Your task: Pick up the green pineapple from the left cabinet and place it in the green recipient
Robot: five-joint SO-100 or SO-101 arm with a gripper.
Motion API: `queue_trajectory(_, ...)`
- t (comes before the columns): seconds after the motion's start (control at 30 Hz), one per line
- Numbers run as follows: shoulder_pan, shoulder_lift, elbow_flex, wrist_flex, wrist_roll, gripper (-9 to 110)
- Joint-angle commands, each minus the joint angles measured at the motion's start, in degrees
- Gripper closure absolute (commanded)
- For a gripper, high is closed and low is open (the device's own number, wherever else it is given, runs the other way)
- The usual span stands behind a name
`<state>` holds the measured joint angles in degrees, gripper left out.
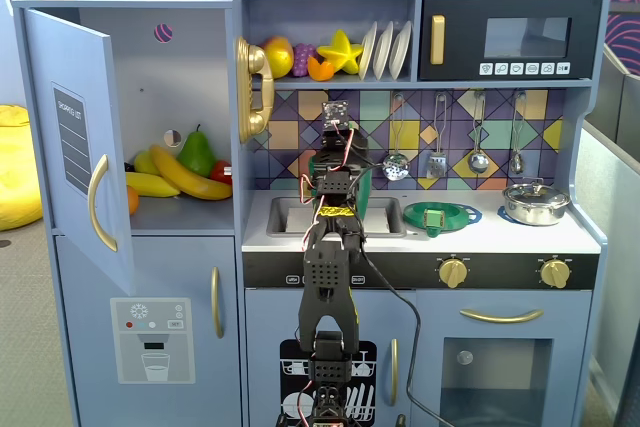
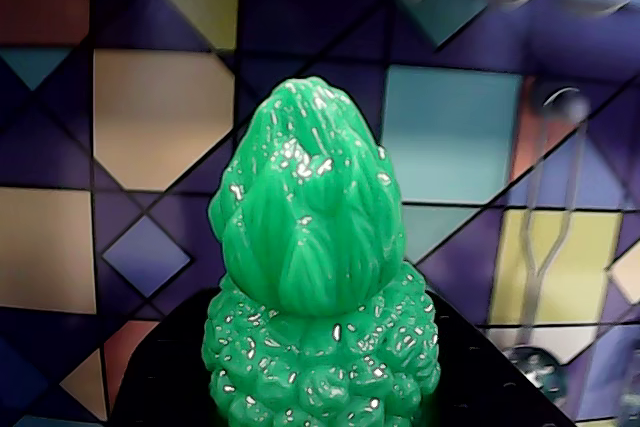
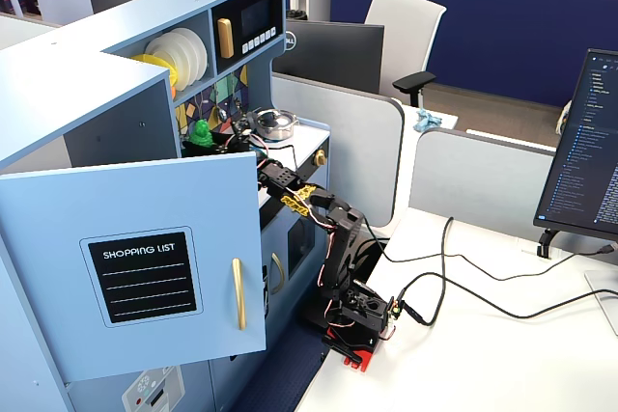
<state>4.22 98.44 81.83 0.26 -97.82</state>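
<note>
The green pineapple (image 2: 320, 287) fills the wrist view, leafy top up, clamped between my black jaws against the coloured tile backsplash. My gripper (image 2: 320, 377) is shut on it. In a fixed view the gripper (image 1: 338, 137) is raised over the sink (image 1: 285, 215), right of the left cabinet (image 1: 180, 67), and the arm hides the pineapple. A dark-green edge of the green recipient (image 1: 366, 187) shows just behind the arm. In the other fixed view the pineapple (image 3: 200, 131) shows above the open door (image 3: 145, 267).
The left cabinet's door (image 1: 75, 147) stands open; a banana (image 1: 185, 175), a green pear (image 1: 197, 152) and other fruit lie inside. A flat green strainer dish (image 1: 440, 215) and a steel pot (image 1: 535, 203) sit on the counter. Utensils hang on the backsplash.
</note>
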Motion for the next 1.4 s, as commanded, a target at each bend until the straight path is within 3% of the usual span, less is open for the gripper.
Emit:
queue_trajectory(0.0, 0.2, -0.4, -6.0, -2.3, -1.1, 101)
queue_trajectory(0.1, -0.4, -0.5, -5.8, -3.0, -0.5, 98)
queue_trajectory(0.23, -1.1, -0.5, -4.6, -9.4, 9.1, 78)
queue_trajectory(0.8, -0.9, 3.7, 0.2, -7.8, 5.2, 80)
queue_trajectory(1.17, -2.5, 53.9, 52.0, 4.8, 5.8, 82)
queue_trajectory(1.37, 1.5, 78.0, 76.2, 33.6, 6.2, 83)
